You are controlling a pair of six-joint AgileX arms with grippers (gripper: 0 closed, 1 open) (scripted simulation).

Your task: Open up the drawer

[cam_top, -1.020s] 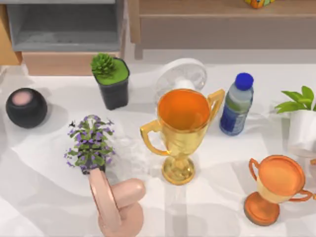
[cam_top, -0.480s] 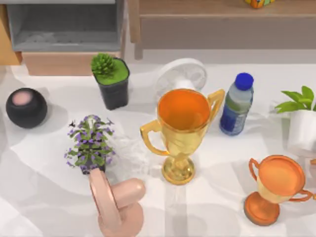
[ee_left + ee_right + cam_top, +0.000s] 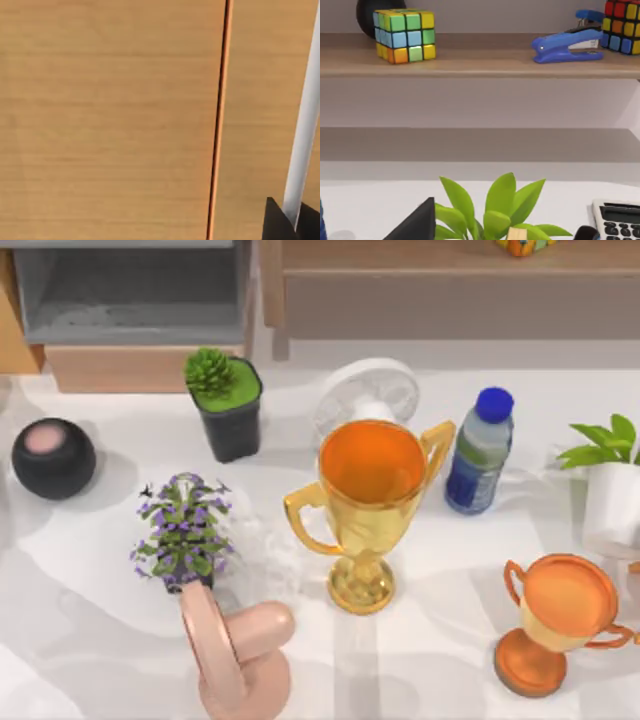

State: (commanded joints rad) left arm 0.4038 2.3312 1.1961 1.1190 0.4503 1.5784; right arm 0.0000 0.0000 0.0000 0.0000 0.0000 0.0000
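The drawer (image 3: 14, 335) shows as an orange-brown wood strip at the table's far left back edge. Seen close up in the left wrist view, its front panel (image 3: 110, 120) has a thin seam and a pale bar handle (image 3: 301, 140). My left gripper (image 3: 292, 225) sits at that handle, with dark fingertips (image 3: 274, 222) pressed against both sides of the bar. My right gripper (image 3: 501, 231) is open, its fingers spread wide above a leafy green plant (image 3: 490, 210), facing a shelf.
Beside the drawer stands a grey-lined compartment with a tan front (image 3: 130, 368). Crowding the table are a succulent pot (image 3: 228, 405), black speaker (image 3: 53, 457), purple flowers (image 3: 183, 530), gold trophy (image 3: 370, 500), white fan (image 3: 368, 390), blue bottle (image 3: 480, 450) and small trophy (image 3: 560, 615).
Only the faint shadows at the table's left edge have shifted a little. No object on the table has moved.
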